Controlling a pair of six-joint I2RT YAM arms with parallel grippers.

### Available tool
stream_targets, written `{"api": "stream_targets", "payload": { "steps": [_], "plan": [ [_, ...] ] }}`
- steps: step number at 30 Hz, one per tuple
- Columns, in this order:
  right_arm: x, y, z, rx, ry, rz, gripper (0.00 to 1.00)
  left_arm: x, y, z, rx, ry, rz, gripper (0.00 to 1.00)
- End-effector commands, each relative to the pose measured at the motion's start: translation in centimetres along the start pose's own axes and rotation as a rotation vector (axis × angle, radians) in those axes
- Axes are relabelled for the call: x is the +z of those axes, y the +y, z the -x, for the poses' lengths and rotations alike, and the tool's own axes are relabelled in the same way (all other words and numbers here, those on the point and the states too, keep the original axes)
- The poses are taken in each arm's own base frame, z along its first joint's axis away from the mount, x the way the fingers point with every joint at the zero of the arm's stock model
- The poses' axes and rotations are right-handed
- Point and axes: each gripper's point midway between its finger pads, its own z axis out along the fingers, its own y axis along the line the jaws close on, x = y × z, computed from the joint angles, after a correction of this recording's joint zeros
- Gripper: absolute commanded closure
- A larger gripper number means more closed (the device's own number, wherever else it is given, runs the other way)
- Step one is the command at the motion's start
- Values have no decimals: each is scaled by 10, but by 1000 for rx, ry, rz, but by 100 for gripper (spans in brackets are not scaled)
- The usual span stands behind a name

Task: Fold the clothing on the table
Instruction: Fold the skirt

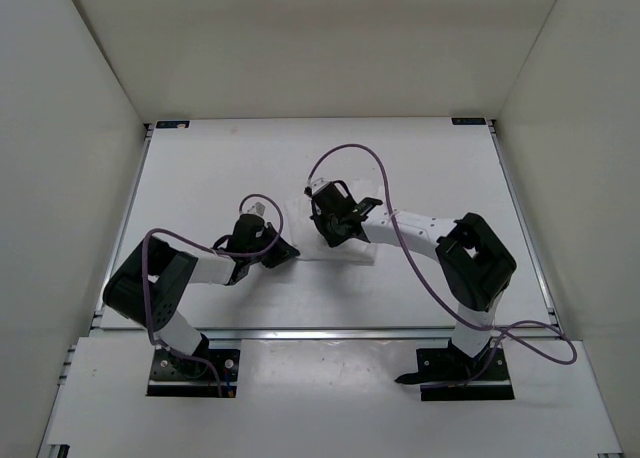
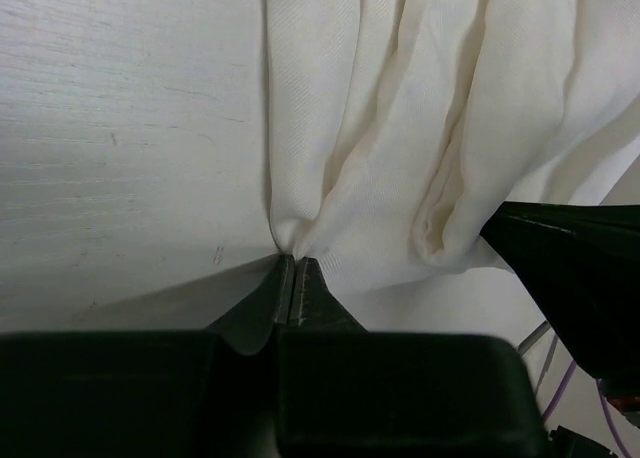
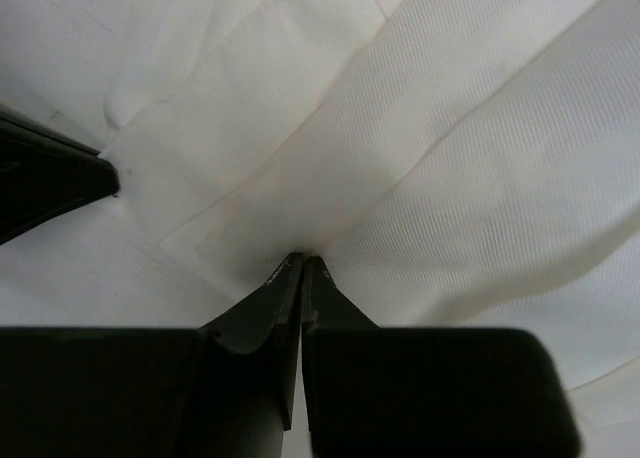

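Note:
The clothing (image 1: pixel 352 251) is a white cloth bunched into a small heap near the middle of the table (image 1: pixel 200 178), between my two grippers. In the left wrist view the clothing (image 2: pixel 400 128) gathers into long folds that run down to my left gripper (image 2: pixel 297 260), which is shut on its edge. The right wrist view shows the clothing (image 3: pixel 430 158) filling the frame, with my right gripper (image 3: pixel 302 262) shut on a fold. From above, the left gripper (image 1: pixel 284 250) sits at the heap's left end and the right gripper (image 1: pixel 335 230) over its far side.
Plain white walls (image 1: pixel 70 128) enclose the table on three sides, with metal rails (image 1: pixel 135 213) along its edges. Purple cables (image 1: pixel 395 228) loop over both arms. The other gripper's dark body shows in each wrist view, right gripper (image 2: pixel 580 268) and left gripper (image 3: pixel 40 178), close by.

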Motion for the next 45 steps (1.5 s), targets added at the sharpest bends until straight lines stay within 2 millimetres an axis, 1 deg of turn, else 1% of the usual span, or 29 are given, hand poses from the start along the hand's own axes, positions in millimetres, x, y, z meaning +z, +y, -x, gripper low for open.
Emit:
{"api": "stream_targets", "payload": {
  "steps": [1, 3, 4, 5, 6, 7, 8, 9, 10, 11, 12, 14, 15, 17, 19, 22, 24, 25, 26, 27, 28, 33, 35, 36, 38, 41, 42, 43, 45],
  "plan": [
    [-16, 12, 38, 8, -114, 37, 100, 4, -1, -1, 26, 7, 0, 100],
    [-21, 15, 41, 23, -114, 63, 100, 5, 0, -2, 20, 11, -1, 100],
    [-28, 17, 50, 28, -138, 75, 100, 4, -2, 1, 16, 3, -11, 100],
    [-30, 16, 48, 24, -132, 76, 100, 5, -1, -4, 18, 17, -10, 100],
    [-35, 19, 56, 26, -152, 79, 100, 5, -1, -3, 18, 15, -11, 100],
    [-37, 17, 56, 36, -139, 72, 100, 6, -2, -2, 15, 12, -12, 100],
    [-35, 17, 57, 36, -133, 70, 95, 5, -1, -3, 13, 12, -9, 100],
    [-35, 16, 58, 34, -126, 66, 80, 5, -1, -3, 12, 14, -10, 100],
    [-36, 16, 59, 42, -122, 62, 71, 5, -1, -5, 18, 19, -15, 100],
    [-31, 17, 54, 33, -103, 57, 65, 5, 0, -3, 9, 10, -7, 100],
    [-26, 17, 48, 31, -81, 51, 64, 4, -1, -3, 10, 11, -13, 100],
    [-23, 23, 50, 35, -79, 64, 58, 3, -1, -4, 10, 13, -11, 100],
    [-22, 21, 48, 41, -74, 54, 55, 3, 0, -3, 7, 8, -10, 100],
    [-13, 21, 41, 41, -33, 30, 55, 3, 2, -5, 9, 13, -8, 100],
    [-6, 13, 33, 46, 3, -20, 54, 2, 1, -4, 3, 13, -12, 100],
    [11, 13, 20, 44, 65, -28, 53, 4, 2, -5, 8, 14, -7, 100],
    [12, 11, 17, 48, 87, -43, 52, 4, 2, -5, 7, 16, -7, 100],
    [16, 7, 14, 54, 99, -51, 54, 5, 3, -6, 7, 20, -4, 100],
    [14, 6, 13, 61, 102, -53, 67, 5, 4, -5, 6, 20, -4, 100],
    [12, 8, 13, 54, 105, -43, 87, 5, 5, -7, 4, 22, -1, 100],
    [6, 10, 22, 61, 73, -29, 100, 5, 6, -8, 6, 19, 1, 100],
    [-17, 30, 49, 90, -23, 110, 100, 7, 7, -10, 12, 24, -5, 100],
    [-33, 49, 62, 93, -62, 221, 100, 6, 6, -10, 9, 23, -12, 100],
    [-37, 50, 65, 99, -76, 239, 100, 7, 7, -11, 17, 24, -9, 100],
    [-46, 61, 72, 109, -94, 306, 100, 6, 3, -11, 15, 21, -17, 100],
    [-47, 68, 76, 113, -105, 345, 100, 6, 6, -13, 9, 25, -14, 100],
    [-40, 71, 69, 115, -76, 352, 100, 6, 3, -10, 10, 18, -20, 100],
    [-42, 73, 69, 111, -74, 368, 100, 4, 3, -8, 8, 11, -20, 100],
    [-35, 78, 68, 113, -67, 390, 100, 4, 6, -13, 8, 24, -13, 100]
  ]
}}
